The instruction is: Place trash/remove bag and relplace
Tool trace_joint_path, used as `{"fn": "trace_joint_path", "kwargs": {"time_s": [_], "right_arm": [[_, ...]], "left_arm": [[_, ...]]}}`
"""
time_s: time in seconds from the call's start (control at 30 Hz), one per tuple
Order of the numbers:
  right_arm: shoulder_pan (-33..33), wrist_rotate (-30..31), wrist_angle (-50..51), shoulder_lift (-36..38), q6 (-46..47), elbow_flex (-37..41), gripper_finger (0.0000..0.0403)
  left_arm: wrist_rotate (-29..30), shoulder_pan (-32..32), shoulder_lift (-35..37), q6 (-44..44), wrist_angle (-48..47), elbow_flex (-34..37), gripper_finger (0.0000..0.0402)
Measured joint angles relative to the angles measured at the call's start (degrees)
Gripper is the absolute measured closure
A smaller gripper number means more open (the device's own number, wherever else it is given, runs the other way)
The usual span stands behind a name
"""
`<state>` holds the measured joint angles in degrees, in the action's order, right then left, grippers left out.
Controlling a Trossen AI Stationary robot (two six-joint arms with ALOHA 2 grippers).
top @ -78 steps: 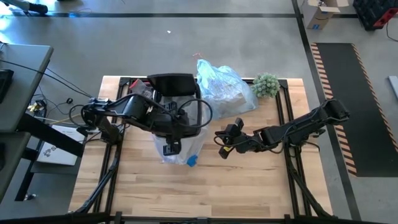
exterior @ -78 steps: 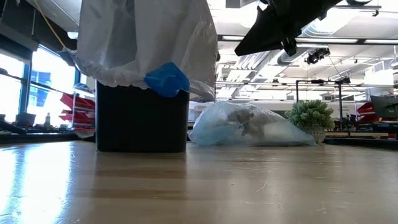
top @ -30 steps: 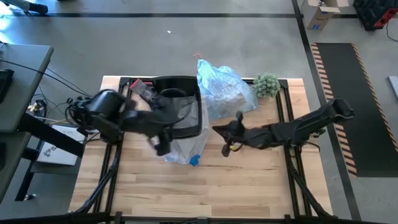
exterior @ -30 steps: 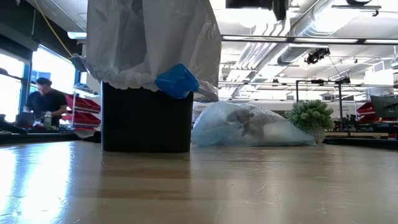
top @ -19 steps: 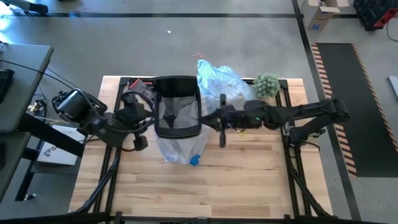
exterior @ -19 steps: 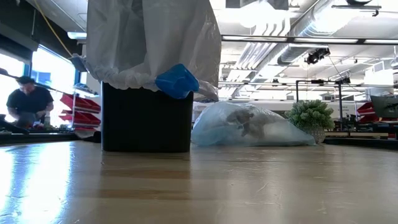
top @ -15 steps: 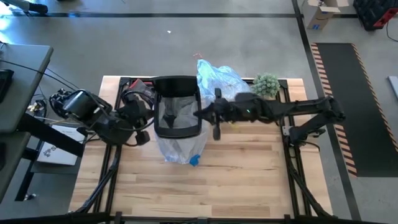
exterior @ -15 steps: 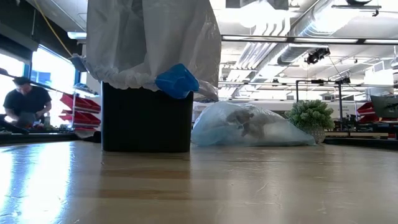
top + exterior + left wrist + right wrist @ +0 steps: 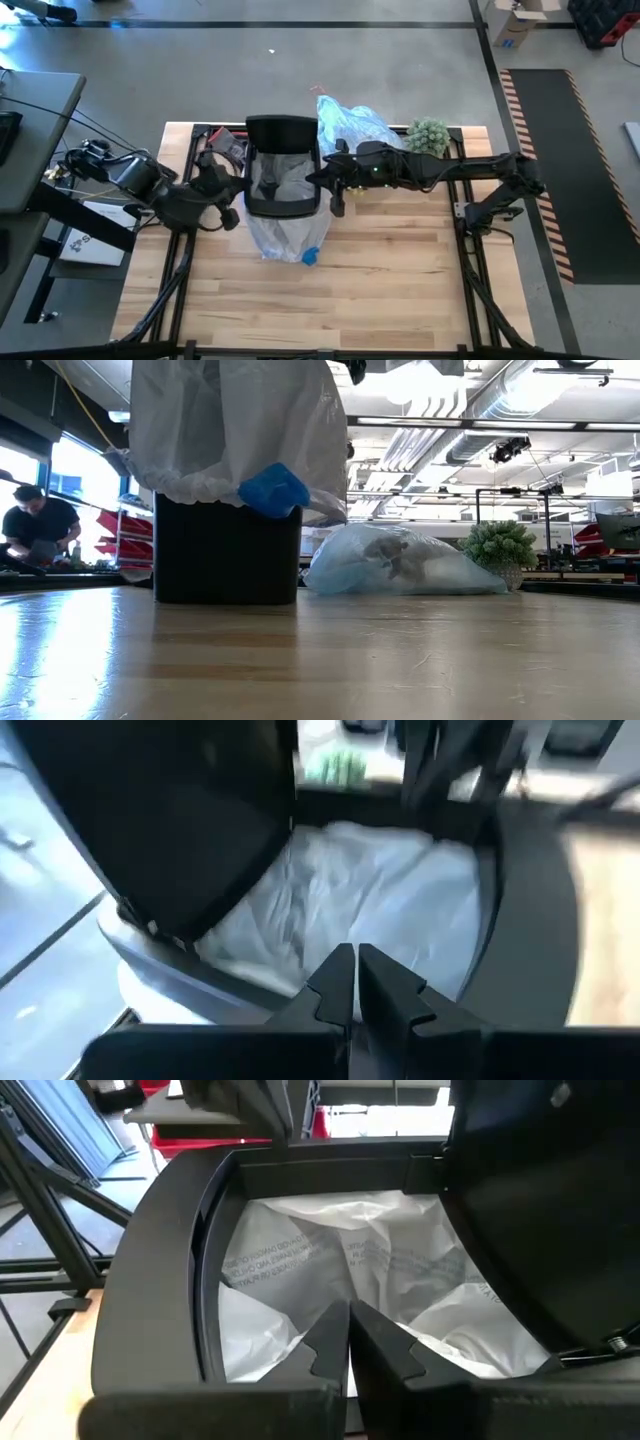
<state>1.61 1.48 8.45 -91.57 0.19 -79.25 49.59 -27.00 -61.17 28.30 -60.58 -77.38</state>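
Black bin (image 9: 283, 170) stands far-centre on the table (image 9: 400, 290), lid raised, lined with a white bag (image 9: 285, 235) draped over its near side. Left gripper (image 9: 228, 215) just left of the bin, fingers pressed together, holding nothing. Right gripper (image 9: 335, 200) at the bin's right rim, fingers likewise closed, empty. Blue bag (image 9: 360, 140), full of trash, lies on the table right of the bin, at the far edge. Plant (image 9: 428, 136) just right of it.
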Motion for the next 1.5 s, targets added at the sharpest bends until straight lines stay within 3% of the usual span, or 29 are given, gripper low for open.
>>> {"fn": "trace_joint_path", "kwargs": {"time_s": [0.13, 0.23, 0.33, 0.43, 0.57, 0.67, 1.0, 1.17, 1.37, 1.5], "right_arm": [[0.0, -0.2, 0.0, 0.7, 0.0, -0.3, 0.0403], [0.0, -0.2, 0.6, 0.6, -0.1, -1.1, 0.0403], [0.0, -0.4, 0.8, 0.5, -0.1, -1.6, 0.0403], [0.0, -0.5, 1.0, 0.5, 0.0, -1.6, 0.0403], [0.0, -0.4, 2.3, 0.6, 1.2, -1.7, 0.0403], [-0.1, -0.4, 2.9, 0.7, 1.3, -1.8, 0.0403], [-2.7, 1.5, -0.6, 4.4, -0.5, -1.5, 0.0403], [-5.7, -1.5, -0.2, 3.6, -0.2, -1.6, 0.0403], [-7.3, 4.9, 6.6, 2.1, -0.3, -1.9, 0.0403], [-8.2, 8.0, 5.3, 3.4, -1.3, -1.6, 0.0403]], "left_arm": [[-0.1, 0.0, 3.3, -4.1, 7.0, -0.9, 0.0401], [-5.4, 1.0, 4.7, -8.2, 11.6, -0.9, 0.0401], [-7.6, 2.8, 4.5, -8.2, 9.8, -0.2, 0.0401], [-9.7, 4.2, 4.4, -4.8, 7.4, 4.9, 0.0401], [-12.1, 5.7, 5.1, 0.7, 11.5, 13.4, 0.0402], [-9.5, 5.5, 5.6, 2.6, 14.4, 16.3, 0.0401], [-14.5, 5.1, 7.9, -5.9, 24.1, 14.9, 0.0401], [-15.6, 5.2, 6.5, -8.0, 28.5, 14.5, 0.0401], [-13.7, 5.3, 2.4, -7.7, 29.8, 16.7, 0.0401], [-13.5, 5.2, 1.4, -11.5, 37.0, 16.8, 0.0401]]}}
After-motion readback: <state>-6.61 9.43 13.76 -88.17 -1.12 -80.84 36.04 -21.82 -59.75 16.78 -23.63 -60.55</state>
